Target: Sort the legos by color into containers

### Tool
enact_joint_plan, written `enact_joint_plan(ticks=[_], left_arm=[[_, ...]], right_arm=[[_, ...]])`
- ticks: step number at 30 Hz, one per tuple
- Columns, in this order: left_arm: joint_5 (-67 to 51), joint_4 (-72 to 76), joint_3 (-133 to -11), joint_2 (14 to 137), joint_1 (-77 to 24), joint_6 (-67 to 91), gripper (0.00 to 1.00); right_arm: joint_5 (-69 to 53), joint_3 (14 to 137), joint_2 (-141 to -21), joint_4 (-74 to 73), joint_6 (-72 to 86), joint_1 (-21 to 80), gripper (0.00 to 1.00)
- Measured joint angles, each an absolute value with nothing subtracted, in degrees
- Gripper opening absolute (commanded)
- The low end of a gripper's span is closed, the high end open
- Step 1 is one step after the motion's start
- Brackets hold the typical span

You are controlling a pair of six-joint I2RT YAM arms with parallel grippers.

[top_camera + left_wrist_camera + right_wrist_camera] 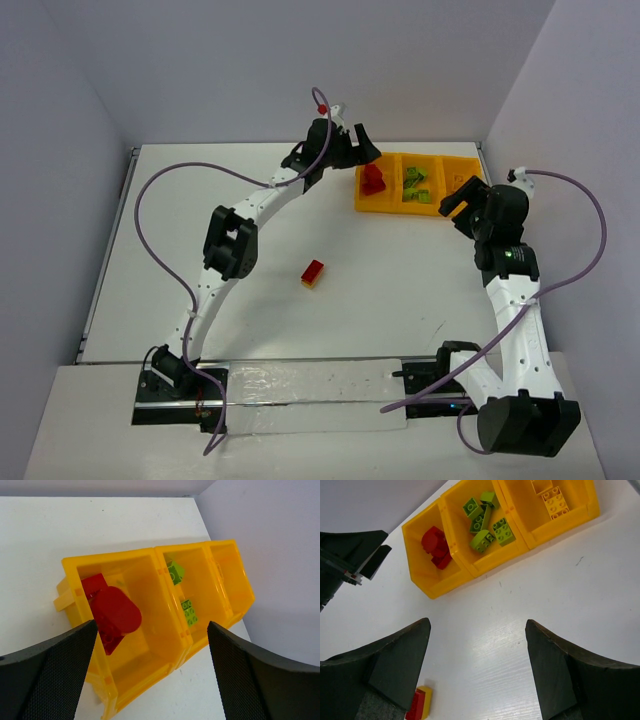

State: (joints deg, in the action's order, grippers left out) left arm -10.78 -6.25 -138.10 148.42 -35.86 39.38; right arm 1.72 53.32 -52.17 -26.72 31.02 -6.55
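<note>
One lego pair, frame-cropped, partly hidden

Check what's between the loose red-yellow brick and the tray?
Nothing: bare white table between the red-yellow brick and the tray, clearest in the top external view.

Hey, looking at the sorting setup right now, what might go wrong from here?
1. The loose piece on the table, a red-and-yellow stacked pair, may go into one compartment whole, leaving one colour mis-sorted.
2. The left gripper hovers open right over the red compartment of the tray; a careless retreat might clip the tray wall and shift it.
3. The right gripper, also open, sits near the tray's other end, so the arms could crowd each other.
</note>
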Motion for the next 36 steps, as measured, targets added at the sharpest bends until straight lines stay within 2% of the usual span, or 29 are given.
enact_joint_plan(ticks=[8, 15, 22, 29, 31, 36], left_arm=[[-11.8, -7.1, -134.1, 143.3, -35.9, 38.0, 0.97], [-10.3, -11.6, -114.5, 119.8, -35.9, 33.1, 0.97], [-4.1, -17.3, -87.8, 94.0, -35.9, 28.4, 0.97], [2.3, -27.2, -68.5, 83.0, -35.9, 27.9, 0.99], [1.2, -28.1, -65.5, 81.3, -35.9, 26.9, 0.99], [-4.3, -28.3, -62.3, 81.5, -37.4, 24.0, 0.99]], right_arm=[[1.0, 53.6, -53.2, -26.8, 29.6, -6.3, 0.83], [-3.4, 57.2, -57.1, -27.6, 27.1, -4.7, 0.84], [-5.0, 58.5, -63.2, -27.9, 25.6, 9.6, 0.84], [-3.6, 58.1, -70.6, -27.4, 25.4, 27.8, 0.84], [-3.0, 56.5, -71.2, -26.5, 27.3, 29.8, 0.84], [-0.1, 51.6, -69.0, -26.3, 32.3, 27.1, 0.84]])
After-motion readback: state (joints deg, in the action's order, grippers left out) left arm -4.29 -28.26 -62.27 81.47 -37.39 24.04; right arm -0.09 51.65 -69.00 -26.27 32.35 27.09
